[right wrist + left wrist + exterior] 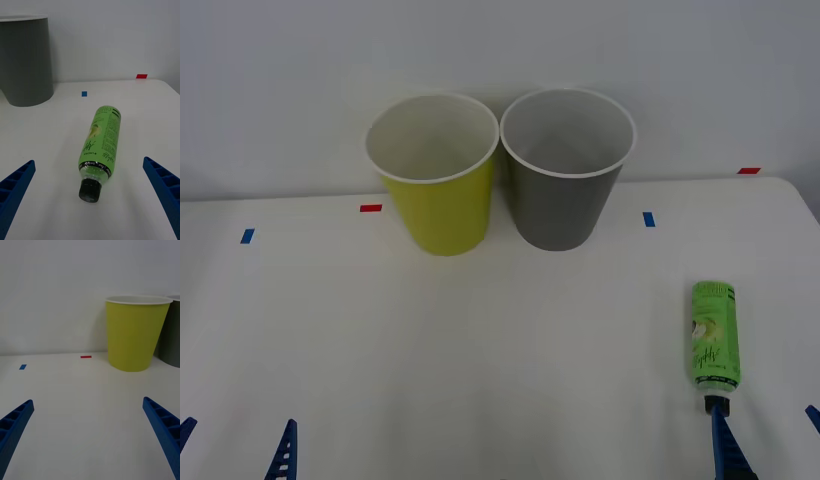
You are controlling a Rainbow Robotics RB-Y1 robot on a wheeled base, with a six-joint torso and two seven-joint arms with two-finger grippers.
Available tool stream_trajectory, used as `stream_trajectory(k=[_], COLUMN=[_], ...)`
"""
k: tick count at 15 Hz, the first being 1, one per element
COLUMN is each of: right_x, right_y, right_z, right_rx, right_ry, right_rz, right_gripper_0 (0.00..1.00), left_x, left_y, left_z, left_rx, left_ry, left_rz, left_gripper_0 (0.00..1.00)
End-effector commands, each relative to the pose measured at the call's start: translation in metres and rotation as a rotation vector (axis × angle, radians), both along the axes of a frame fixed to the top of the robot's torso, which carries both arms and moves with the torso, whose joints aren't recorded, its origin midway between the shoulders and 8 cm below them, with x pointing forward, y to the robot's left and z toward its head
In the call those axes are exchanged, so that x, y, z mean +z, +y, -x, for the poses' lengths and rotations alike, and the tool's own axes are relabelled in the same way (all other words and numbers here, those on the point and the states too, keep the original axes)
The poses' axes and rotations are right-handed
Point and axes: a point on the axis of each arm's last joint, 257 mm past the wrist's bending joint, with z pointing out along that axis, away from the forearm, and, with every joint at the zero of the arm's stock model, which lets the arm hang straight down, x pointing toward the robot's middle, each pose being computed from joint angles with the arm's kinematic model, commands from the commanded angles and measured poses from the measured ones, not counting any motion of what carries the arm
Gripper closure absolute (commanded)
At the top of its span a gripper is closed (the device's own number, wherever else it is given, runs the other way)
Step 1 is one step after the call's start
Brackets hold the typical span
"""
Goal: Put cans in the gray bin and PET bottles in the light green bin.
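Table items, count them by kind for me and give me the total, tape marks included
Bins: 2, the light green bin and the gray bin
PET bottles: 1, the bottle lying on its side
Blue tape marks: 2
Red tape marks: 2
Total: 7

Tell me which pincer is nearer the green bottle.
Right. The right pincer sits open just before the bottle's cap; the left pincer is open far across the table.
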Motion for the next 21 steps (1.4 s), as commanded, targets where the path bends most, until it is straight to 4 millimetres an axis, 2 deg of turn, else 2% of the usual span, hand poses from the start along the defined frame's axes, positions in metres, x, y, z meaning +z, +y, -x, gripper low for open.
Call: stream_trajectory(k=[1, 11, 12, 14, 19, 21], right_x=[0.0, 0.0, -0.025, -0.014, -0.014, -0.015], right_y=[0.0, 0.0, -0.004, -0.008, -0.018, -0.013], right_z=[0.0, 0.0, 0.004, 0.005, 0.003, -0.005], right_rx=[0.0, 0.0, 0.004, 0.015, -0.005, -0.007], right_ry=[0.0, 0.0, 0.056, 0.002, 0.012, 0.068], right_rz=[0.0, 0.0, 0.011, 0.033, 0.037, 0.019], right_gripper_0=[0.0, 0.0, 0.0, 0.0, 0.0, 0.0], left_x=[0.0, 0.0, 0.0, 0.0, 0.0, 0.0], left_y=[0.0, 0.0, 0.0, 0.0, 0.0, 0.0], left_z=[0.0, 0.0, 0.0, 0.0, 0.0, 0.0], left_rx=[0.0, 0.0, 0.0, 0.0, 0.0, 0.0], left_ry=[0.0, 0.0, 0.0, 0.0, 0.0, 0.0], left_rz=[0.0, 0.0, 0.0, 0.0, 0.0, 0.0], left_gripper_0=[0.0, 0.0, 0.0, 0.0, 0.0, 0.0])
